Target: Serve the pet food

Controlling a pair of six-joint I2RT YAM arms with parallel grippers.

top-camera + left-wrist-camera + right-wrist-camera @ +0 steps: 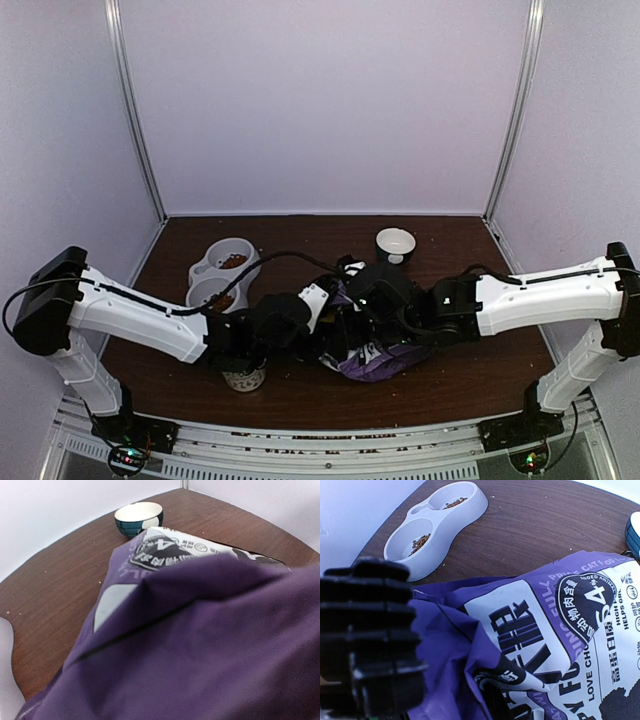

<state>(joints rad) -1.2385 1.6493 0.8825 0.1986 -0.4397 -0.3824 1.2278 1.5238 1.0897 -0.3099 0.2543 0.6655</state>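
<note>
hidden: left gripper (335,325) tips buried in arm/bag clutter from above; its own camera shows purple bag (200,645), table and a teal bowl, no fingers.
left claw: can't tell gap or grip.
right claw: right gripper (372,300) closed tight; one black ribbed finger (370,630) right against bag fabric. Film pinched or not: can't tell.
pet food (420,540): brown kibble in both wells of white double bowl (470,510), left of and beyond the bag, apart from both claws.
bag: slumped on table (480,370) between the arms, contents not visible.
cut off: mug (243,379) half under left arm.
</note>
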